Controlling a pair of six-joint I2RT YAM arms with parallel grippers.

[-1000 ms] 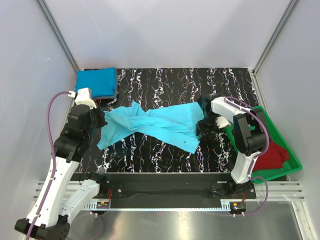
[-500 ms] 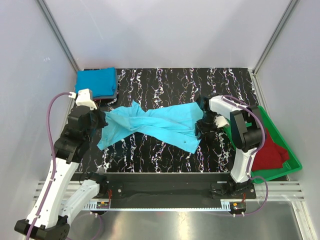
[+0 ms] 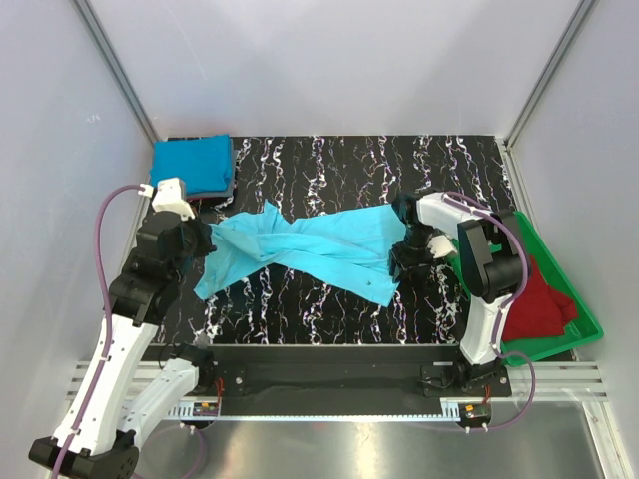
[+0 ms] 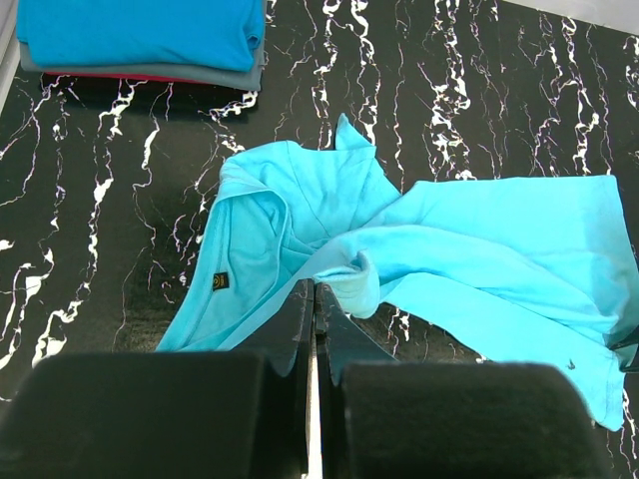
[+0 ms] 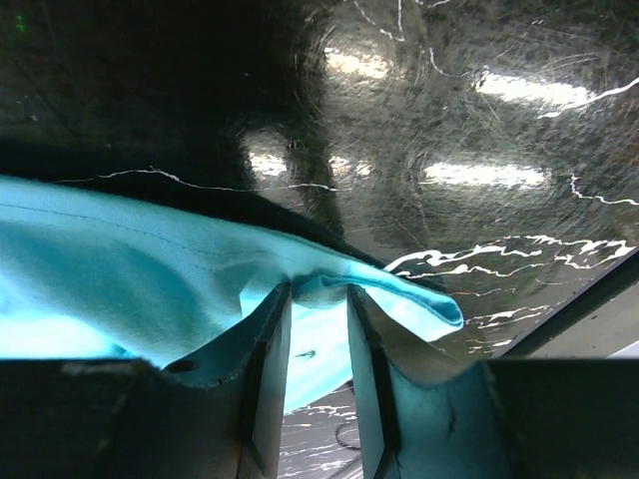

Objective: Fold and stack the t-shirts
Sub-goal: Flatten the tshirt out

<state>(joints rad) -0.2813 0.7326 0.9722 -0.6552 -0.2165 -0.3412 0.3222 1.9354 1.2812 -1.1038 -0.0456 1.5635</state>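
So not much happened in that last second, honestly. The right arm tucked its wrist in a touch closer to the right-hand end of the light turquoise t-shirt (image 3: 319, 244), and the cloth itself barely budged. It lay stretched and twisted across the middle of the worktop (image 3: 329, 170), still crumpled and with no fold in it. The left pincer (image 4: 313, 299) was clenched right at the shirt's left end, looking like it had the edge nipped. The right pincer (image 5: 315, 299) had a fold of the hem between its fingers, so I'd call that about to grasp the shirt too. My read: only the left end was held, the right about to be, and they were setting up to pull it flat, so the actual folding of this one hadn't started yet. As for storage, the green tray (image 3: 559, 346) sat off the worktop's right edge with dark red shirts (image 3: 539, 304) heaped in it, unfolded, so more still to do. In the far left corner was the finished stack, a deeper blue shirt (image 3: 192, 160) on top, a grey one (image 4: 250, 75) under it and a sliver of red below that.
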